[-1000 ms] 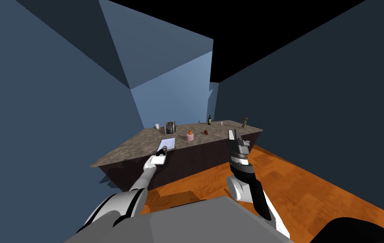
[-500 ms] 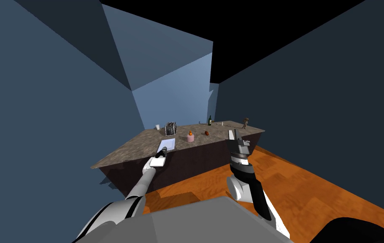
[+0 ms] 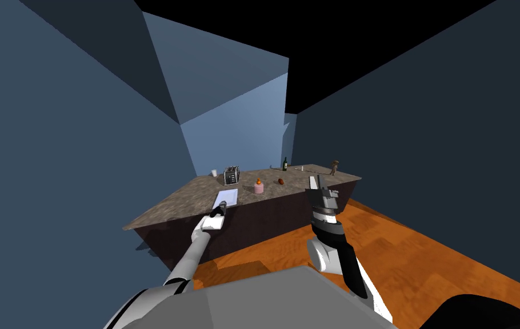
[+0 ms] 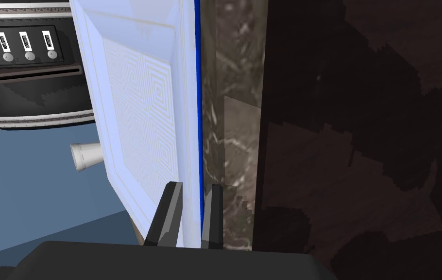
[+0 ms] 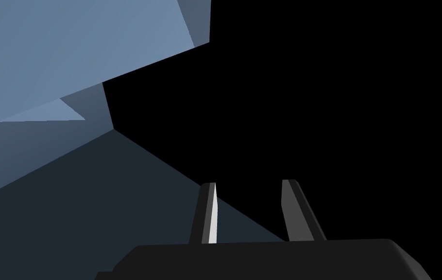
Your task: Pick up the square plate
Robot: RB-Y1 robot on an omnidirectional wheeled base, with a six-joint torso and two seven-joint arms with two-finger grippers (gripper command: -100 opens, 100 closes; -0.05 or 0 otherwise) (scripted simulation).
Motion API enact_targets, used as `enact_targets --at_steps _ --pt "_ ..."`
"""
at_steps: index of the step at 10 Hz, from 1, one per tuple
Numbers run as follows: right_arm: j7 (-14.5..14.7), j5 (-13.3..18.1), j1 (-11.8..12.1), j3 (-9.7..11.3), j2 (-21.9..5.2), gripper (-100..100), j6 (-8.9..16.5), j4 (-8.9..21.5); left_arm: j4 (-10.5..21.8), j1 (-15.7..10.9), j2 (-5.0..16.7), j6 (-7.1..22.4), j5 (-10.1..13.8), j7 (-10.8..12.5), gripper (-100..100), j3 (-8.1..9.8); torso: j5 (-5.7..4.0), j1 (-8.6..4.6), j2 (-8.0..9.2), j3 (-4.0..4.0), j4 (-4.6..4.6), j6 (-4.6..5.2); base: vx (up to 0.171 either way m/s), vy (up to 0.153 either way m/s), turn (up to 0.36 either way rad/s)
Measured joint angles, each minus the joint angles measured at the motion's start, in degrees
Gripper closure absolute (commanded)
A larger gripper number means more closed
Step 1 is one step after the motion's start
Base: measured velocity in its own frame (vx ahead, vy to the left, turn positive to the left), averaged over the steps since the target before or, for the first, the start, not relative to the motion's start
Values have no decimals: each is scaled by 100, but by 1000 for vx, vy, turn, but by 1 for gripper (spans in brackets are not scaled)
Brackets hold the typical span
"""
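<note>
**Veined stone, smooth white, warm wood**

The counter point(image 3: 196, 197) top is mottled brown stone, veined like marble, over a dark matt front. The plate point(image 4: 137, 97) is smooth white, finely printed with squares. The toaster point(image 4: 25, 73) is black. The floor point(image 3: 424, 257) is orange wood.

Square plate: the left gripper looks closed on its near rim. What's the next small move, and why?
Probably raise the left gripper slightly, straight up. Its fingers pinch the square plate's near rim, and the left wrist view has the plate tilted up off the stone counter, with the toaster beyond it. A short lift tests the pinch without pushing the plate toward the toaster.
</note>
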Motion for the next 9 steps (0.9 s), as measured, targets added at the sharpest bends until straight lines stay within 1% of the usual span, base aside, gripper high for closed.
enact_targets --at_steps 1,2,3,4,5,6,7,8,9 --pt "0 0 0 0 0 0 0 0 -191 15 20 72 36 -14 100 -17 -2 -3 6 5 5 3 58 19 61" --pt "0 0 1 0 0 0 0 0 -427 179 -16 179 76 -53 100 -116 2 2 -7 -5 -6 1 74 5 34" --pt "0 0 0 0 0 0 0 0 -634 354 -50 258 82 -81 100 -168 0 0 -18 -12 -8 1 38 -6 6" --pt "0 0 0 0 0 0 0 0 -802 453 -92 258 37 -82 100 -166 -2 -5 -14 -9 -4 5 70 14 58" --pt "0 0 1 0 0 0 0 0 -966 607 -120 332 85 -117 100 -267 0 -1 -20 -15 -11 2 83 8 32" --pt "0 0 1 0 0 0 0 0 -1113 786 -157 393 93 -146 100 -323 -1 -1 -27 -19 -13 2 34 -3 4" --pt "0 0 0 0 0 0 0 0 -1254 877 -175 424 84 -154 100 -334 -2 -3 -22 -16 -10 4 0 0 0" --pt "0 0 0 0 0 0 0 0 -1424 924 -195 448 61 -157 100 -335 -3 -4 -13 -10 -6 5 -10 -1 -7" --pt "0 0 0 0 0 0 0 0 -1556 947 -179 469 85 -163 100 -348 -3 -3 -7 -6 -5 3 59 12 65"
